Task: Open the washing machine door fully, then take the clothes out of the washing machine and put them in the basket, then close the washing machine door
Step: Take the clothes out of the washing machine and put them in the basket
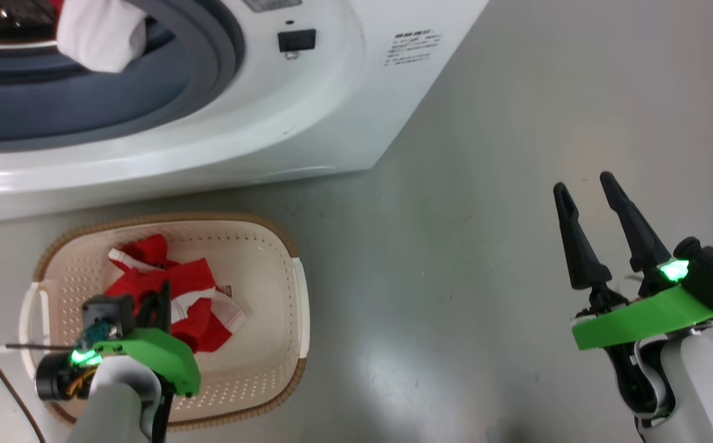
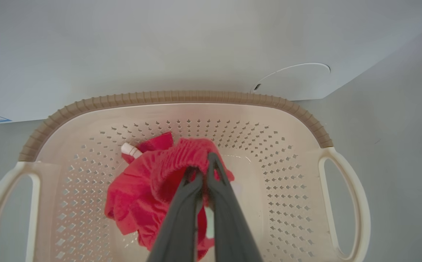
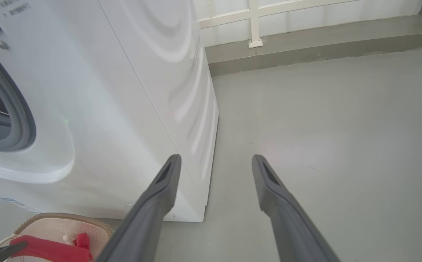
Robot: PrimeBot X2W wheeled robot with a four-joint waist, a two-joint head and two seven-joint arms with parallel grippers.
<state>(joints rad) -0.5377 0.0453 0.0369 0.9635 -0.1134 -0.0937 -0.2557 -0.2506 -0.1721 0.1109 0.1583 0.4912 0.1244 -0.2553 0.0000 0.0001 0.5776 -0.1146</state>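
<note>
left gripper [image 2: 202,165] clamped on red clothes [image 2: 138,193] inside the basket [image 2: 181,97]; right gripper [image 1: 582,183] spread apart, empty

Grey floor [image 1: 485,246], smooth, faintly glossy, few small scuffs. White washing machine [image 1: 307,123] stands on it, base edge down on floor. Cream perforated basket [image 1: 208,216] with brown rim sits on floor just in front of washing machine, below its round opening, thin strip of floor showing between them. Floor runs on past washing machine's side panel to raised grey kerb [image 3: 305,51] behind washing machine, white railing post [image 3: 255,22] footed on kerb
</note>
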